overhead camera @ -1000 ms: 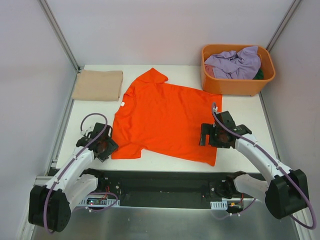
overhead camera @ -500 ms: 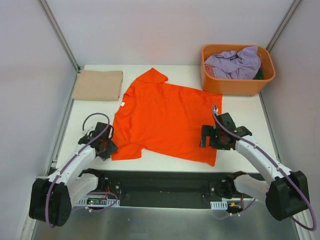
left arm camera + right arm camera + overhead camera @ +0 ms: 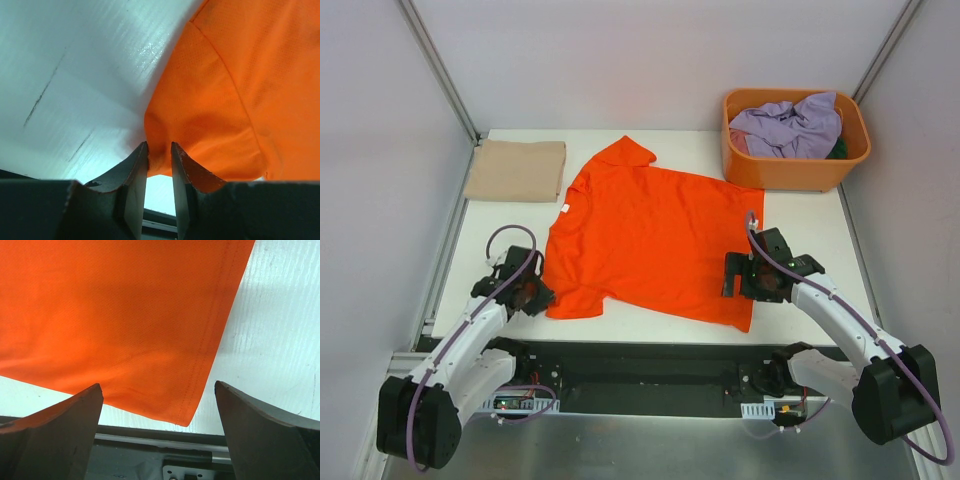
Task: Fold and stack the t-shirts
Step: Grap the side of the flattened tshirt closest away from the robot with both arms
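The bright orange t-shirt [image 3: 650, 235] lies spread flat on the white table. My left gripper [image 3: 532, 293] is at its near-left sleeve. In the left wrist view the jaws are still slightly open at the sleeve's edge [image 3: 159, 147], with orange cloth [image 3: 225, 100] between them. My right gripper [image 3: 732, 275] is open over the shirt's near-right hem corner. In the right wrist view its fingers [image 3: 60, 420] stand wide apart on either side of that corner [image 3: 187, 410]. A tan beige shirt [image 3: 516, 170] lies folded at the back left. Lavender [image 3: 790, 128] and dark green [image 3: 838, 150] shirts lie in the basket.
The rigid orange basket [image 3: 790, 175] stands at the back right, close to the shirt's far-right corner. The table's near edge and the black base rail [image 3: 650, 365] run just below both grippers. White walls enclose the table on three sides.
My left gripper has shifted slightly at the sleeve, and the sleeve edge has drawn in a little. My right gripper has moved slightly nearer to the hem corner.
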Robot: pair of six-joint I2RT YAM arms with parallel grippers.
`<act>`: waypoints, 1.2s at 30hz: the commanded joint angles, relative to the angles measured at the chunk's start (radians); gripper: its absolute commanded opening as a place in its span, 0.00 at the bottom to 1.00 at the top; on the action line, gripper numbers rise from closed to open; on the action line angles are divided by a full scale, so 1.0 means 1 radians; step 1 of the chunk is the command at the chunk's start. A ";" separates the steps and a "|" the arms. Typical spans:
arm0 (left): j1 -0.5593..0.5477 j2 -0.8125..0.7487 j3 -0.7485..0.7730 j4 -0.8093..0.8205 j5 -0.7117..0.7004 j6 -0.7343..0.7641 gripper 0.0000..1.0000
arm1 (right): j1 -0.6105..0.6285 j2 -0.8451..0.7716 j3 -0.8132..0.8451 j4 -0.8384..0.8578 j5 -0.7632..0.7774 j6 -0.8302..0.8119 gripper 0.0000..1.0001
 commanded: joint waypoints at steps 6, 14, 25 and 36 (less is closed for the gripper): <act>0.007 -0.080 -0.026 -0.055 0.111 0.020 0.36 | 0.005 -0.034 -0.004 -0.037 0.027 0.023 0.96; 0.006 -0.138 -0.077 -0.058 0.155 0.001 0.39 | 0.005 -0.038 -0.009 -0.040 0.024 0.015 0.96; 0.003 -0.203 -0.123 -0.065 0.258 -0.023 0.39 | 0.005 -0.048 -0.007 -0.042 0.021 0.011 0.96; 0.003 -0.207 -0.092 -0.078 0.209 -0.022 0.06 | 0.007 -0.082 -0.012 -0.085 0.014 0.021 0.96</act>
